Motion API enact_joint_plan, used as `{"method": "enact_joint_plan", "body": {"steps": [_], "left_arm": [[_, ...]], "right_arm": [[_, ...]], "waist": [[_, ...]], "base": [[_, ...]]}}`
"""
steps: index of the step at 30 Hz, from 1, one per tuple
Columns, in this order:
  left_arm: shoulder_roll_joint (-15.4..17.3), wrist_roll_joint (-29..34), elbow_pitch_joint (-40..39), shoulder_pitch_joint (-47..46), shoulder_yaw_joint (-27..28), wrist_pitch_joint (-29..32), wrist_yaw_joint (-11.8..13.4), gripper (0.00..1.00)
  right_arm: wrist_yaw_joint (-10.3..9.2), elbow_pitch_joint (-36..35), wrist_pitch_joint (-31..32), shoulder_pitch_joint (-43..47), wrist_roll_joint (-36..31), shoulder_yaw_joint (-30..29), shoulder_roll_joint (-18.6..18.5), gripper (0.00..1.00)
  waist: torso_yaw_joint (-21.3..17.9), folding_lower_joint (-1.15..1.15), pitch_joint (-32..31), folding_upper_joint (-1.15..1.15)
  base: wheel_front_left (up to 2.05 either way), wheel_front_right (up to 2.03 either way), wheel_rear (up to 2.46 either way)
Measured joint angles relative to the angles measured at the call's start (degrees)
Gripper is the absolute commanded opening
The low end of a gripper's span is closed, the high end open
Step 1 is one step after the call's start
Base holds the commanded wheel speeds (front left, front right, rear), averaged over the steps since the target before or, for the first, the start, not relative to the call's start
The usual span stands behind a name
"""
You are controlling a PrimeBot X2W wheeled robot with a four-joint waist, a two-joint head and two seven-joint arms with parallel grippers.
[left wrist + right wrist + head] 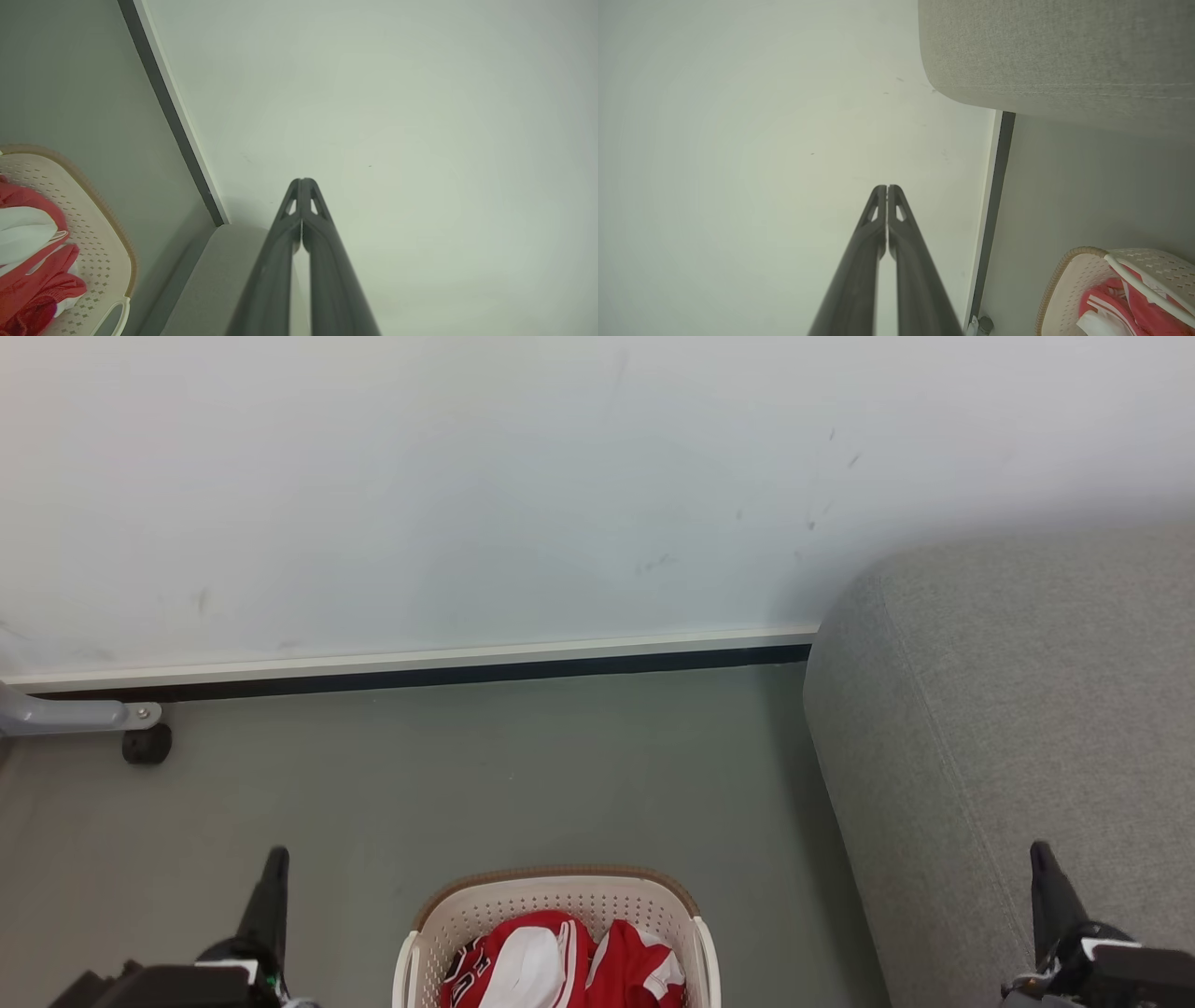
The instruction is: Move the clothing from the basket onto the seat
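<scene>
Clothing (560, 961), two red garments side by side, is lying inside the basket (551, 875) on the floor (560, 765), low and centred ahead of me. Left gripper (276, 855) and right gripper (1039, 851) are both sitting with fingers pressed together, holding nothing. I am judging the left gripper nearer, the load lying to its right and below; the right gripper is showing against the seat (1008, 728)

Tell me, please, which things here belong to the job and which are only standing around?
For the job: red clothing, cream laundry basket, grey sofa seat, left claw, right claw, both shut.
Only standing around: grey metal leg with black foot, skirting board, wall, floor.
</scene>
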Motion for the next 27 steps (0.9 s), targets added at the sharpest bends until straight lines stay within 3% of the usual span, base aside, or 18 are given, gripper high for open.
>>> {"method": "enact_joint_plan", "body": {"steps": [15,19,27], "left_arm": [[-0.65,0.76,2.89,2.93,-2.48,-1.72,0.34,1.0],[-0.65,3.02,2.6,2.93,-3.28,-2.7,0.62,1.0],[-0.59,8.94,1.33,2.88,-4.23,-4.26,2.24,1.0]], "right_arm": [[-0.35,2.87,-1.8,2.77,-0.47,1.67,1.04,1.0],[-0.44,2.34,-2.63,2.85,-1.51,2.03,1.04,1.0],[-2.44,0.97,-4.3,2.94,-7.36,3.12,1.02,1.0]], "waist": [[0.01,0.0,-0.42,0.0],[0.01,0.0,-0.68,0.0],[0.02,0.0,-1.18,0.0]], "base": [[0.0,0.0,0.0],[0.0,0.0,0.0],[0.0,0.0,0.0]]}}
